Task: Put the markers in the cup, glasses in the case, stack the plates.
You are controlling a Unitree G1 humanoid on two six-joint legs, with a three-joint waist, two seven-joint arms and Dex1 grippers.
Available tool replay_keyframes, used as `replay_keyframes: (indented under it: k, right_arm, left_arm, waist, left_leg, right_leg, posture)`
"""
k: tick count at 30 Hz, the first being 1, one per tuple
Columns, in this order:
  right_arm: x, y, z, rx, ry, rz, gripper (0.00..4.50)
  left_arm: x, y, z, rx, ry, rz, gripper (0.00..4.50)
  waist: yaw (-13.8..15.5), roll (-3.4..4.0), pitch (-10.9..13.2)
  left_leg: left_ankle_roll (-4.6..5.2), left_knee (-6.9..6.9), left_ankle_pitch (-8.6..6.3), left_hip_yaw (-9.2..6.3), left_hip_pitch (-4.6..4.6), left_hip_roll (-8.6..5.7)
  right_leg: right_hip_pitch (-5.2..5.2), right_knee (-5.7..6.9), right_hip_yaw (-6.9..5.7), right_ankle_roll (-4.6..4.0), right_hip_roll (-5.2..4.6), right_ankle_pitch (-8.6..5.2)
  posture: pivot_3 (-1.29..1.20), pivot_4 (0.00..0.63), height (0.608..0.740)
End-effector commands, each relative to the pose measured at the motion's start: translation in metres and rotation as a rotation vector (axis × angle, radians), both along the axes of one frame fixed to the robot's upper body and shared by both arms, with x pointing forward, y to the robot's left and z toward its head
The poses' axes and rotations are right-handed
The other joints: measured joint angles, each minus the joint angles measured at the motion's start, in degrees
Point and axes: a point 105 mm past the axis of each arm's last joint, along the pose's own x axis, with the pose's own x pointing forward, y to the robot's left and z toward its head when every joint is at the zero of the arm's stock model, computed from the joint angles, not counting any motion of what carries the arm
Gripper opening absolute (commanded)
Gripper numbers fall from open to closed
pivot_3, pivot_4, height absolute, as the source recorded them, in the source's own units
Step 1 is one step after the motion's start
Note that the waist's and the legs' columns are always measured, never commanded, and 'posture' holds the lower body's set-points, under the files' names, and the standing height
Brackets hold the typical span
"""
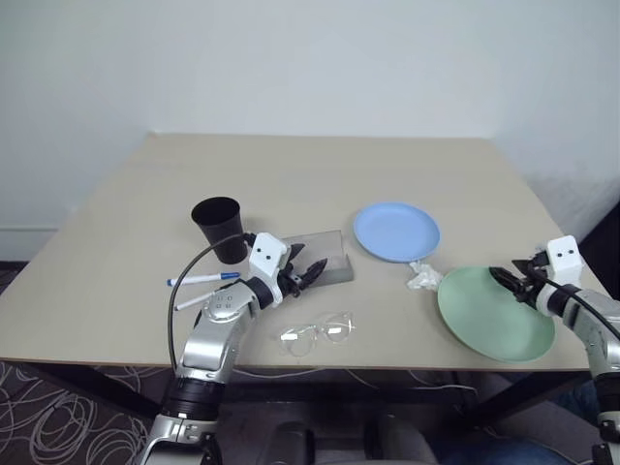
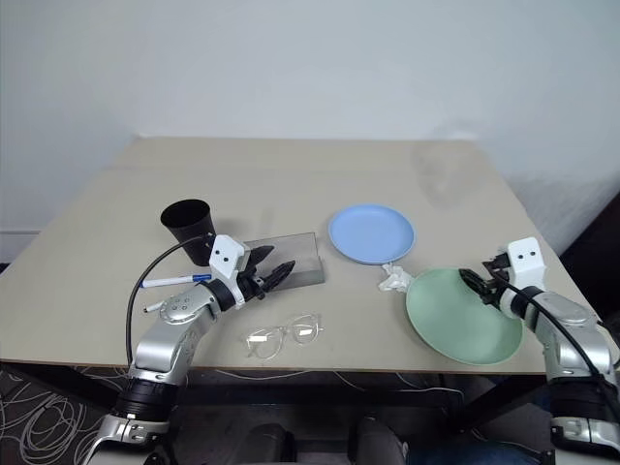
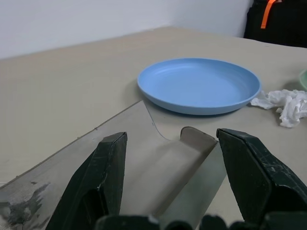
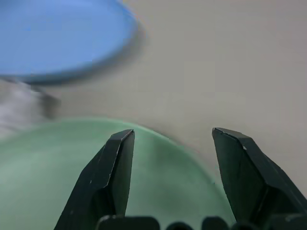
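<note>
- No readable brand, label or writing on any item.
- Left gripper [image 1: 308, 271], two black tapered fingers, spread wide and holding nothing; poised level over the flat grey rectangular case [image 1: 329, 260], whose translucent lid shows between the fingers in the left wrist view, with a curved notch at its far end.
- Black tapered matte plastic cup [image 1: 219, 229], upright, rim wider than base, no handle; just behind and to the left of the left gripper.
- Two thin white pen-like markers [image 1: 202, 280] lying flat on the pale wood-grain tabletop [image 1: 291, 174], left of the left gripper, near the cup's base; one with a blue cap, the other partly hidden by the arm.
- Clear transparent-framed glasses [image 1: 318, 332], thin see-through lenses, lying on the table nearer the edge than the left gripper.
- Round shallow light-blue plate [image 1: 396, 232], smooth and matte, ahead of and to the right of the left gripper, beyond the case.
- Crumpled white tissue [image 1: 422, 278] between the two plates.
- Right gripper [image 1: 511, 284], black fingers parted wide, empty; hovering at the right-hand rim of the round shallow pale mint-green plate [image 1: 489, 315], which lies flat near the table's front right corner, apart from the blue plate.
</note>
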Motion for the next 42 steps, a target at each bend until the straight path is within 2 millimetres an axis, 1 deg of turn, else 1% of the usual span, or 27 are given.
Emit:
replay_keyframes:
  k: [1, 5, 10, 13, 17, 19, 21, 25, 27, 29, 31, 34, 35, 39, 42]
  right_arm:
    - [0.006, -0.019, 0.015, -0.045, -0.013, -0.044, 2.82]
    - [0.005, -0.029, 0.013, -0.019, 0.038, -0.081, 2.82]
    - [-0.003, -0.029, 0.005, 0.015, 0.136, -0.071, 2.82]
    - [-0.007, -0.026, 0.001, 0.035, 0.177, -0.054, 2.82]
    - [-0.007, -0.023, 0.001, 0.038, 0.193, -0.032, 2.82]
    - [-0.007, -0.022, 0.001, 0.041, 0.197, -0.029, 2.82]
    - [-0.006, -0.022, 0.001, 0.042, 0.199, -0.029, 2.82]
    - [-0.005, -0.022, 0.001, 0.048, 0.203, -0.033, 2.82]
    - [-0.004, -0.022, 0.002, 0.052, 0.201, -0.033, 2.42]
    - [-0.003, -0.022, 0.003, 0.054, 0.200, -0.034, 1.90]
    - [-0.003, -0.022, 0.003, 0.055, 0.199, -0.036, 1.13]
    - [-0.001, -0.022, 0.004, 0.054, 0.197, -0.042, 0.14]
    - [0.000, -0.022, 0.004, 0.052, 0.195, -0.045, 0.04]
    - [0.005, -0.022, 0.005, 0.054, 0.187, -0.049, 0.04]
    - [0.009, -0.019, 0.007, 0.074, 0.175, -0.028, 0.04]
  left_arm:
    - [0.000, -0.011, 0.017, -0.024, -0.057, -0.052, 3.12]
    - [-0.003, -0.014, 0.019, -0.038, -0.054, -0.082, 3.12]
    - [-0.010, -0.020, 0.020, -0.062, -0.043, -0.137, 3.12]
    - [-0.019, -0.028, 0.020, -0.079, -0.016, -0.212, 3.12]
    - [-0.040, -0.042, 0.020, -0.104, 0.048, -0.362, 3.12]
    - [-0.047, -0.045, 0.018, -0.094, 0.070, -0.405, 3.12]
    - [-0.049, -0.047, 0.018, -0.093, 0.077, -0.417, 3.12]
    - [-0.046, -0.045, 0.018, -0.083, 0.075, -0.402, 3.12]
    - [-0.044, -0.045, 0.018, -0.078, 0.072, -0.393, 3.16]
    - [-0.043, -0.044, 0.018, -0.076, 0.071, -0.389, 3.16]
    - [-0.042, -0.044, 0.017, -0.073, 0.072, -0.384, 3.16]
    - [-0.041, -0.044, 0.016, -0.069, 0.072, -0.378, 3.16]
    - [-0.041, -0.044, 0.016, -0.068, 0.072, -0.376, 3.16]
    - [-0.040, -0.043, 0.015, -0.066, 0.072, -0.371, 3.16]
    - [-0.040, -0.043, 0.014, -0.063, 0.074, -0.367, 3.16]
  waist:
    - [-0.1, 0.00, 0.0]
    - [-0.4, 0.00, 0.0]
    - [-0.7, 0.00, 0.0]
    - [-1.0, -0.01, 0.0]
    - [-1.2, -0.01, 0.0]
    - [-1.2, 0.00, 0.0]
    - [-1.2, 0.00, 0.0]
    - [-1.2, -0.02, 0.0]
    - [-1.2, -0.02, 0.0]
    - [-1.2, -0.02, 0.0]
    - [-1.2, -0.02, 0.0]
    - [-1.2, -0.03, 0.0]
    - [-1.3, -0.04, 0.0]
    - [-1.2, -0.12, 0.0]
    - [-1.3, -0.13, 0.0]
  left_leg:
    - [0.00, 0.00, 0.00, 0.00, 0.01, 0.00]
    - [0.00, 0.00, 0.00, 0.01, 0.03, 0.01]
    - [0.01, 0.00, 0.01, -0.02, 0.01, 0.00]
    - [0.01, 0.00, 0.00, -0.03, 0.00, -0.08]
    - [0.06, -0.01, -0.03, 0.03, 0.01, -0.14]
    - [0.06, 0.00, -0.03, 0.04, 0.02, -0.14]
    - [0.06, 0.00, -0.03, 0.03, 0.02, -0.16]
    - [0.09, 0.06, -0.01, 0.06, 0.02, -0.20]
    - [0.09, 0.07, -0.01, 0.09, 0.03, -0.20]
    - [0.09, 0.07, -0.01, 0.09, 0.04, -0.20]
    - [0.10, 0.06, -0.01, 0.07, 0.05, -0.20]
    - [0.10, 0.05, -0.01, 0.06, 0.05, -0.20]
    - [0.10, 0.05, -0.01, 0.08, 0.06, -0.19]
    - [0.12, 0.12, 0.01, 0.10, 0.08, -0.23]
    - [0.15, 0.12, 0.02, 0.08, 0.10, -0.42]
  right_leg:
    - [0.00, 0.00, 0.00, 0.00, 0.00, 0.00]
    - [0.00, 0.01, 0.03, 0.00, 0.01, 0.00]
    - [0.01, 0.01, 0.02, 0.01, 0.01, 0.01]
    - [0.02, 0.02, 0.13, 0.03, 0.01, 0.01]
    - [0.01, 0.01, 0.28, 0.16, 0.01, 0.01]
    - [0.01, 0.01, 0.30, 0.17, 0.01, 0.01]
    - [0.01, 0.02, 0.33, 0.17, 0.01, 0.01]
    - [0.02, 0.01, 0.42, 0.18, 0.01, 0.00]
    - [0.01, 0.01, 0.46, 0.19, 0.01, 0.00]
    - [0.01, 0.01, 0.47, 0.19, 0.02, 0.00]
    - [0.01, 0.01, 0.46, 0.19, 0.03, 0.01]
    - [0.01, 0.02, 0.46, 0.20, 0.04, 0.01]
    - [0.01, 0.01, 0.48, 0.20, 0.04, 0.01]
    - [0.04, 0.01, 0.57, 0.23, 0.04, 0.03]
    - [0.03, 0.01, 0.78, 0.41, 0.03, 0.14]
  posture:
    - [0.00, 0.000, 0.721]
    - [0.00, 0.000, 0.721]
    - [0.00, 0.000, 0.721]
    - [0.00, 0.000, 0.721]
    - [0.00, 0.000, 0.721]
    - [0.00, 0.000, 0.721]
    - [0.00, 0.000, 0.721]
    - [0.00, 0.000, 0.721]
    - [0.00, 0.000, 0.721]
    - [0.00, 0.000, 0.721]
    - [0.00, 0.000, 0.721]
    - [0.00, 0.000, 0.721]
    - [0.00, 0.000, 0.721]
    - [0.00, 0.000, 0.721]
    - [0.00, 0.000, 0.721]
